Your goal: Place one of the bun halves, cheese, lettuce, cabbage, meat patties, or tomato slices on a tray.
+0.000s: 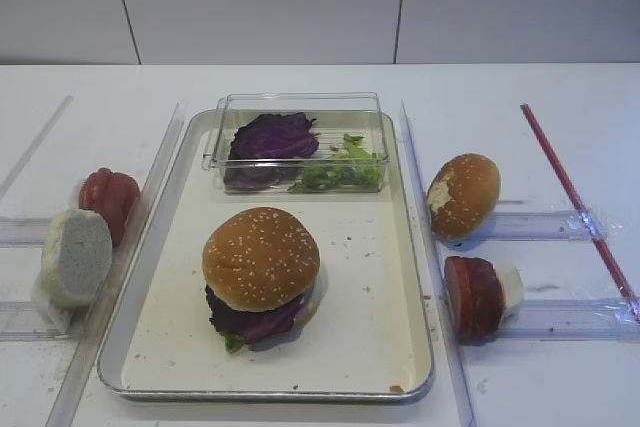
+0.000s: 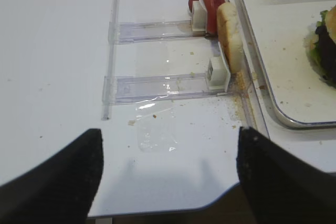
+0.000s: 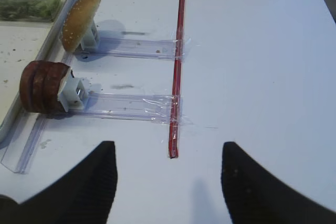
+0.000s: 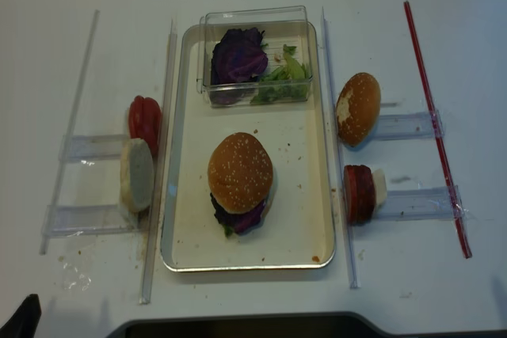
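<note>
A white surface [image 1: 560, 117] under a pale panelled wall [image 1: 300, 2], set with a burger tray.

In the high views, the large cream silvery-rimmed tray [image 1: 385, 287] is seen carrying the sesame-seeded golden bun top [image 1: 261, 257], stacked over purple leaves, and a small clear plastic box [image 1: 300, 107] of dark purple cabbage [image 1: 272, 137] and frilly green lettuce [image 1: 340, 172]. In the right wrist view, the right hand [image 3: 168, 182] is held apart over bare surface. In the left wrist view, the left hand [image 2: 168, 177] is likewise spread, empty.
</note>
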Robot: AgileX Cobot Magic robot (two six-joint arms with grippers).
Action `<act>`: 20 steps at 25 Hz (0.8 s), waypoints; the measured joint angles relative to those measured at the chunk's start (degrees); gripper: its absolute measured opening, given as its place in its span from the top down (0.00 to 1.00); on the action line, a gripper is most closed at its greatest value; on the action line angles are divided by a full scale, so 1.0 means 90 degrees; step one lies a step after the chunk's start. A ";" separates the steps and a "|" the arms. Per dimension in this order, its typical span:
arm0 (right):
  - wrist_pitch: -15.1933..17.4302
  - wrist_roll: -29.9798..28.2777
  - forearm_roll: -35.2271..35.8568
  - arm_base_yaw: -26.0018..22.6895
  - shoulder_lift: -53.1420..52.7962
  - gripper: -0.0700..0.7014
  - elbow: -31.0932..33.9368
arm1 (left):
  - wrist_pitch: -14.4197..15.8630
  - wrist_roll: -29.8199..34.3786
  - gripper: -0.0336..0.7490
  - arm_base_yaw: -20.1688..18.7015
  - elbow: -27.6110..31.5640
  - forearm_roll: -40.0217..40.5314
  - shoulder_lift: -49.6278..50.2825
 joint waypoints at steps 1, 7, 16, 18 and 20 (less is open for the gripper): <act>0.0000 0.0000 0.0000 0.0000 0.0000 0.32 0.0000 | 0.0000 0.0000 0.33 0.0000 0.0000 0.0000 0.0000; 0.0000 0.0000 0.0000 0.0000 0.0000 0.32 0.0000 | 0.0000 0.0000 0.33 0.0000 0.0000 -0.0042 0.0000; 0.0000 0.0000 0.0000 0.0000 0.0000 0.32 0.0000 | 0.0000 0.0000 0.33 0.0000 0.0000 0.0000 0.0000; 0.0000 0.0000 0.0000 0.0000 0.0000 0.32 0.0000 | 0.0000 0.0000 0.33 0.0000 0.0000 0.0000 0.0000; 0.0000 0.0000 0.0000 0.0000 0.0000 0.32 0.0000 | 0.0000 0.0000 0.33 0.0000 0.0000 0.0000 0.0000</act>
